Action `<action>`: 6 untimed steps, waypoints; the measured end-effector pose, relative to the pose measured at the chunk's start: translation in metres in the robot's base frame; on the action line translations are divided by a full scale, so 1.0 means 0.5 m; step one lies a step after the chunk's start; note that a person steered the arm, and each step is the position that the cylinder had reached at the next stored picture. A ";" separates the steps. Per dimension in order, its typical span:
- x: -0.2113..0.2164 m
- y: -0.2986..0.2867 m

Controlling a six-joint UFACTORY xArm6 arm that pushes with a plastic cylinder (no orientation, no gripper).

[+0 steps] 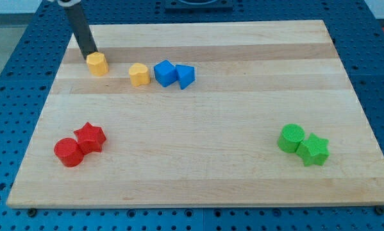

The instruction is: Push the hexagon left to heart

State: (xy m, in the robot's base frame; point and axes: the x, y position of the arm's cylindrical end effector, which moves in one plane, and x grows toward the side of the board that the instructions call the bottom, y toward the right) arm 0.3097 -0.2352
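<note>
A yellow hexagon [98,64] lies near the board's upper left. A yellow heart [139,74] lies to its right, a small gap between them. My tip [89,55] sits at the hexagon's upper left edge, touching or almost touching it. The rod rises from there toward the view's top left.
A blue cube [164,73] and a blue triangular block [185,76] lie just right of the heart. A red cylinder [68,152] and a red star [90,136] sit at lower left. A green cylinder [291,138] and a green star [314,149] sit at lower right. The wooden board [243,96] rests on a blue perforated table.
</note>
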 end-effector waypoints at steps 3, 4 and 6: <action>0.019 0.001; 0.057 0.080; 0.044 0.015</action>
